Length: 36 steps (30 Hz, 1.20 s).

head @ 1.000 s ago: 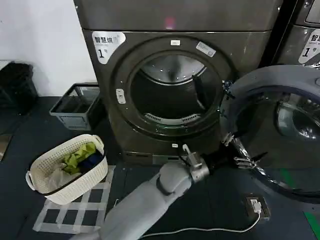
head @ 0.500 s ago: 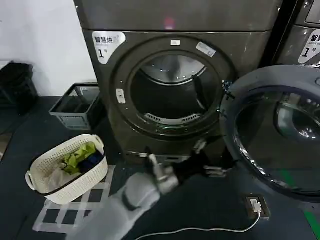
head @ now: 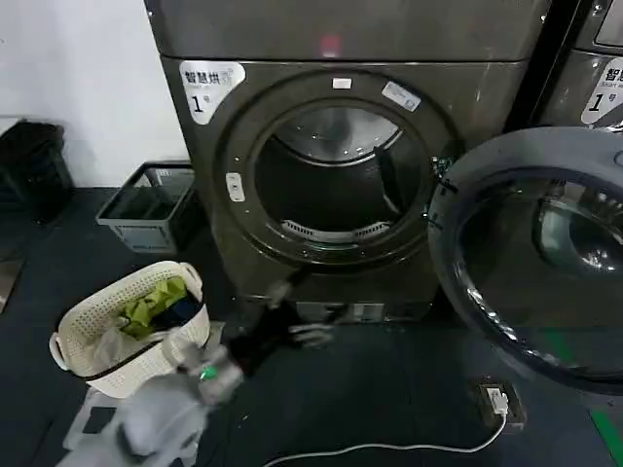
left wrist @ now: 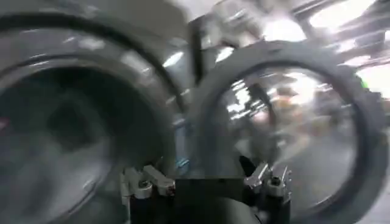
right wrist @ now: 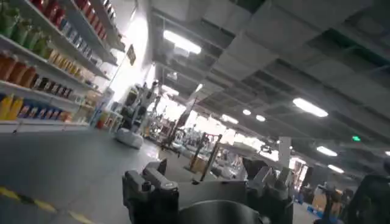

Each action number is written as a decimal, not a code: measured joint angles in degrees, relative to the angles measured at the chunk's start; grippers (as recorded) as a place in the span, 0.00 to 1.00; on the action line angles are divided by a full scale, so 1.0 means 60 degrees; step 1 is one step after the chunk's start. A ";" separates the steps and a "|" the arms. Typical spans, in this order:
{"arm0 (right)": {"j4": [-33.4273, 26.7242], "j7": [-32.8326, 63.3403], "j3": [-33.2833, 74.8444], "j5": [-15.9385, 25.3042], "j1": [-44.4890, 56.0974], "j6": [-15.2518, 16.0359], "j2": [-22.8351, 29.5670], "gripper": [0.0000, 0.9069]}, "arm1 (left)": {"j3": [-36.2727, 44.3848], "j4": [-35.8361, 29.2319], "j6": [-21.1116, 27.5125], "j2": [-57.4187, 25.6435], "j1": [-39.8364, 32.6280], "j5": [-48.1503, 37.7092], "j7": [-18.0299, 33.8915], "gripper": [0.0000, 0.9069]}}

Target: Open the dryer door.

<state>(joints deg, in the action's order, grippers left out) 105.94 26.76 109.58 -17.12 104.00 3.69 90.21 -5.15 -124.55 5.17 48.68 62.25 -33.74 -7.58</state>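
1. Chrome and dark tinted glass make up the dryer door (head: 533, 255), which stands swung wide on its hinge, well off to the right of my left gripper (head: 292, 316) and above it. The drum opening (head: 336, 185) is fully exposed up and ahead of my fingers.
2. I judge the door stiff and fairly heavy for its width: a rigid ring that turns only about its hinge, so it would follow an arc and resist any straight pull. The chrome looks slick and the glass is best left alone. The grey plastic rim (head: 458, 170) on the edge away from the hinge seems the surest place to hook or push.
3. My left gripper hangs low before the base of the machine, apart from the door, jaws spread with nothing between them. My left arm (head: 165, 413) reaches up from the lower left, beside the white laundry basket (head: 97, 336).
4. My right gripper (right wrist: 207, 192) points up toward the ceiling lights, away from the work, jaws parted and empty.
5. By my reckoning the door is already open.
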 joint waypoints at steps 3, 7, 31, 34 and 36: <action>-0.0303 -0.0033 -0.0143 -0.0024 -0.0085 -0.0010 -0.0319 1.00 | -0.1072 -0.0551 0.0588 -0.0441 0.1025 -0.0705 0.0702 1.00; -0.0710 -0.0179 -0.0356 -0.0032 -0.0195 -0.0015 -0.0610 1.00 | -0.2764 -0.1154 0.1843 -0.0751 0.2088 -0.2154 0.1926 1.00; -0.1212 -0.0461 -0.0926 -0.0381 -0.0404 -0.0383 -0.0872 1.00 | -0.7722 -0.0444 0.6178 -0.2579 0.3139 -1.0128 0.8613 1.00; -0.1219 -0.0503 -0.0956 -0.0379 -0.0410 -0.0433 -0.0864 1.00 | -0.7895 -0.0244 0.6179 -0.2814 0.3066 -1.1217 0.9434 1.00; -0.1232 -0.0540 -0.0975 -0.0379 -0.0411 -0.0482 -0.0859 1.00 | -0.7955 -0.0078 0.6178 -0.3004 0.3003 -1.1956 0.9994 1.00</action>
<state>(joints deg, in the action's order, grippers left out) 98.55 23.52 103.73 -19.40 101.53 0.80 85.06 -52.88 -125.01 42.23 30.66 80.27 -105.47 52.39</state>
